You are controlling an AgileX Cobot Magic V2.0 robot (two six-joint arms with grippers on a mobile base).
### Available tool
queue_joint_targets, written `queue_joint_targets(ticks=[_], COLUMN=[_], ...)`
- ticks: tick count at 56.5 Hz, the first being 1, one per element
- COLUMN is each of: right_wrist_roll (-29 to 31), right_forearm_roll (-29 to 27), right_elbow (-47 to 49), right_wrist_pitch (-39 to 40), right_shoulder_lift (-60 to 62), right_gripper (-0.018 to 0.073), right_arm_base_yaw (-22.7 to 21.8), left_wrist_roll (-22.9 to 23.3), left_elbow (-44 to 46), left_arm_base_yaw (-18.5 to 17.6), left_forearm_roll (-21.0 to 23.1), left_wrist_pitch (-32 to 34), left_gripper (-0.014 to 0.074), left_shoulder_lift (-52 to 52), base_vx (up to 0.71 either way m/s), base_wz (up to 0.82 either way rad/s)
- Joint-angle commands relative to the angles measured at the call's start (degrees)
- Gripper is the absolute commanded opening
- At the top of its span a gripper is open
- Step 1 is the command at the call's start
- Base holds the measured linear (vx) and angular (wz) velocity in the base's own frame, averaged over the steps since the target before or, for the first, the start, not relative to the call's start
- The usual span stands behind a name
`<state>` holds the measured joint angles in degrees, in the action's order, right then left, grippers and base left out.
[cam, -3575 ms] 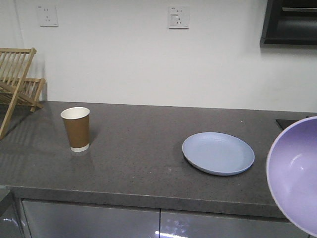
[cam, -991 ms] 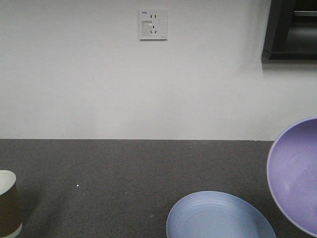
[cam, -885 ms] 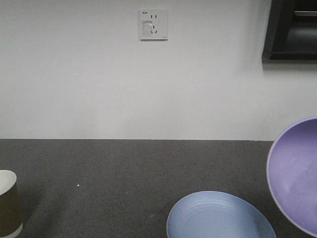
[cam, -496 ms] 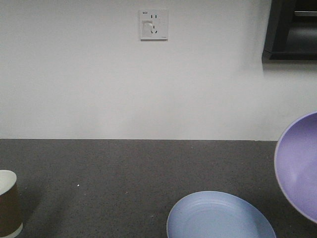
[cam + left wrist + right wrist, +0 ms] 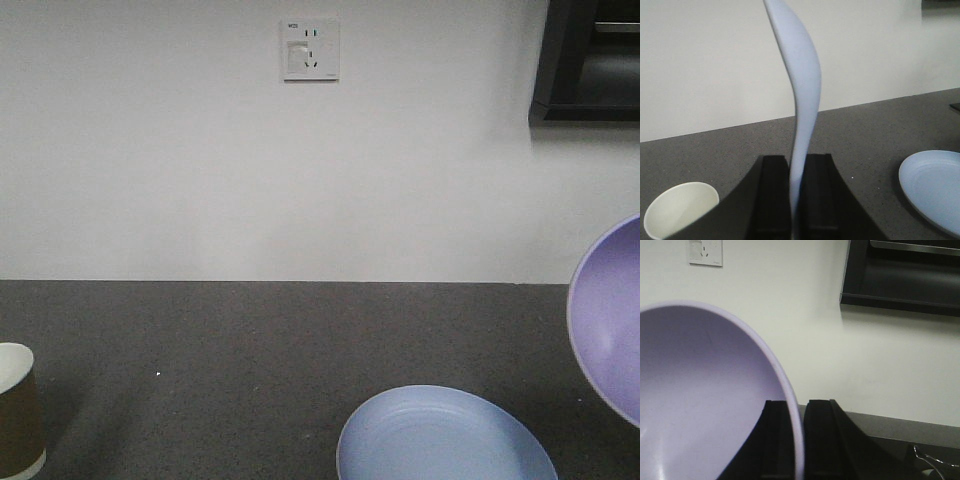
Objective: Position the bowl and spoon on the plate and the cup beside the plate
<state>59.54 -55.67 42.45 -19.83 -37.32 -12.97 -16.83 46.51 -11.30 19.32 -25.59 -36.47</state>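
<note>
My left gripper (image 5: 797,200) is shut on the handle of the pale blue spoon (image 5: 802,90), which stands upright above the counter with its scoop at the top. Below it, the brown cup (image 5: 680,212) stands to the left and the pale blue plate (image 5: 935,187) lies to the right. My right gripper (image 5: 799,440) is shut on the rim of the lavender bowl (image 5: 700,400), held tilted in the air. In the front view the bowl (image 5: 610,320) hangs at the right edge, above and right of the plate (image 5: 445,440); the cup (image 5: 18,410) is at the far left.
The dark grey countertop (image 5: 250,340) runs back to a white wall with a socket (image 5: 309,50). A black cabinet (image 5: 590,60) hangs at the upper right. A metal wire object (image 5: 927,460) lies on the counter at the right.
The bowl has drifted right and slightly up, now more cut off by the front view's edge. Since 3.6 s ago the front view has come much closer to the counter.
</note>
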Motion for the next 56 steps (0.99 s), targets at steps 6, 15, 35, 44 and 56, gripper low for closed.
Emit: queue_joint_targets(ticks=[6, 15, 35, 44, 56], right_wrist_roll=[-0.1, -0.2, -4.9, -9.7, -19.3], right_forearm_roll=[-1.7, -1.7, -1.4, -1.2, 4.9], right_elbow=[1.7, 1.7, 1.7, 1.8, 6.7], right_wrist_pitch=[3.6, 3.5, -6.1, -11.3, -14.8], right_shoulder_lift=[-0.1, -1.1, -9.4, -16.0, -27.5], right_gripper=[-0.0008, -0.0008, -0.0008, -0.0008, -0.0008], right_arm_base_yaw=[3.1, 6.1, 12.1, 12.6, 12.6], left_wrist_roll=[0.1, 0.1, 0.1, 1.1, 1.1], left_elbow=[1.4, 1.4, 1.4, 1.4, 1.4], left_arm_base_yaw=[-0.4, -0.4, -0.4, -0.4, -0.4], left_forearm_roll=[1.2, 1.2, 1.2, 1.2, 1.2], left_wrist_pitch=[5.0, 5.2, 5.8, 5.6, 4.7], left_gripper=[-0.0006, -0.0006, -0.0006, -0.0006, -0.0006], left_shoulder_lift=[0.3, 0.3, -0.4, -1.5, -4.0], base_vx=[0.0, 0.0, 0.0, 0.0, 0.0], base_wz=[0.0, 0.0, 0.0, 0.0, 0.0])
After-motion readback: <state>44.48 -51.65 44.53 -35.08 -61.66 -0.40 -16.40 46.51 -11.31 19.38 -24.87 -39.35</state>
